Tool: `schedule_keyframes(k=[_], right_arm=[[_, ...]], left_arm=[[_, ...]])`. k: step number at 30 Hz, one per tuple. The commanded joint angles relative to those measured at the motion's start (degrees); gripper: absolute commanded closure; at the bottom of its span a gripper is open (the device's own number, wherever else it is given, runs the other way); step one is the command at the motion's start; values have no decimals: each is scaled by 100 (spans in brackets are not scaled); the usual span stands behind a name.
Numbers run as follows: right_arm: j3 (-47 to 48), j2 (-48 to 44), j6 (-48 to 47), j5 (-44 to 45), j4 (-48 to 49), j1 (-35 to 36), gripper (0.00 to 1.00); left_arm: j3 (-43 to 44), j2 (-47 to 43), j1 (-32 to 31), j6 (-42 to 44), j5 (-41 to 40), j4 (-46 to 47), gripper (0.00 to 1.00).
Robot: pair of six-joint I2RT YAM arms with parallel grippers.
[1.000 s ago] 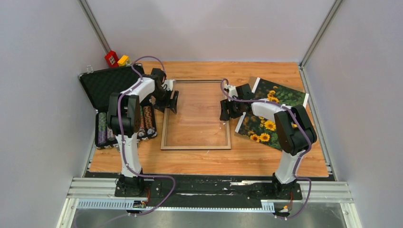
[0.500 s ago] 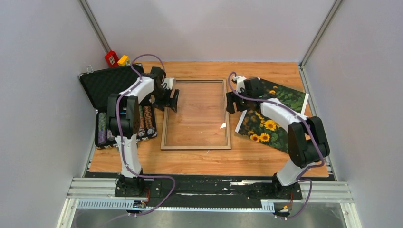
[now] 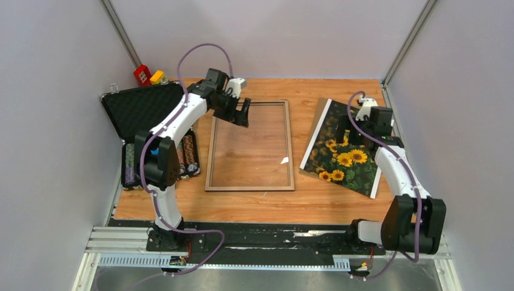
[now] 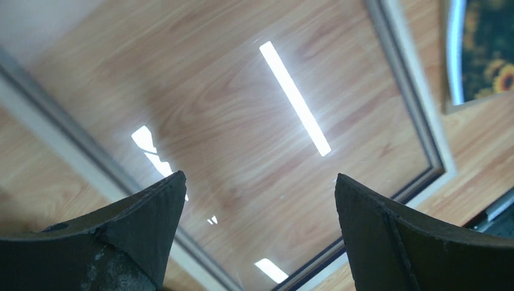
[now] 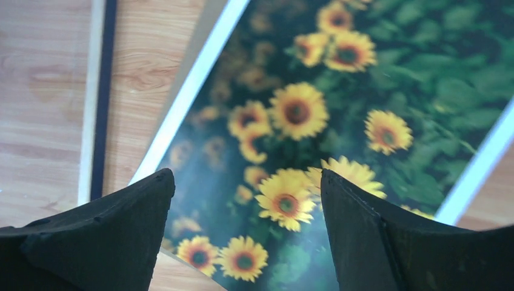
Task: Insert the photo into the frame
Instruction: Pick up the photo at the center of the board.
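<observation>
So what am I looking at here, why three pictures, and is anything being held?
Two white robot arms are bolted at the near edge of a wooden table. The wide picture looks down from above. The other two come from cameras on each wrist, so the black wedges are that arm's own fingers. The left end effector hovers open over the thin-bordered rectangular tan picture frame; the right end effector hovers open over the large sunflower print. Neither holds anything. A black foam-lined case of poker chips lies open at the left.
</observation>
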Motion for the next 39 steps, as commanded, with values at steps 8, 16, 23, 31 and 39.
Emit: schedule_keyframes(k=[8, 16, 23, 31, 39], right_arm=[[-562, -805, 39, -346, -174, -1682, 11], [-565, -181, 189, -854, -291, -2966, 16], [-564, 101, 151, -1220, -306, -3560, 17], [-398, 661, 128, -1420, -306, -3653, 19], [-153, 1360, 237, -1529, -297, -3663, 20]], left_arm=[[2284, 1247, -1723, -255, 477, 71, 0], [3917, 2641, -2633, -631, 496, 116, 1], [4167, 3351, -3047, -1088, 547, 786, 2], [4345, 3903, -3159, -1513, 711, 1009, 3], [3985, 3927, -3165, -1497, 669, 1031, 3]])
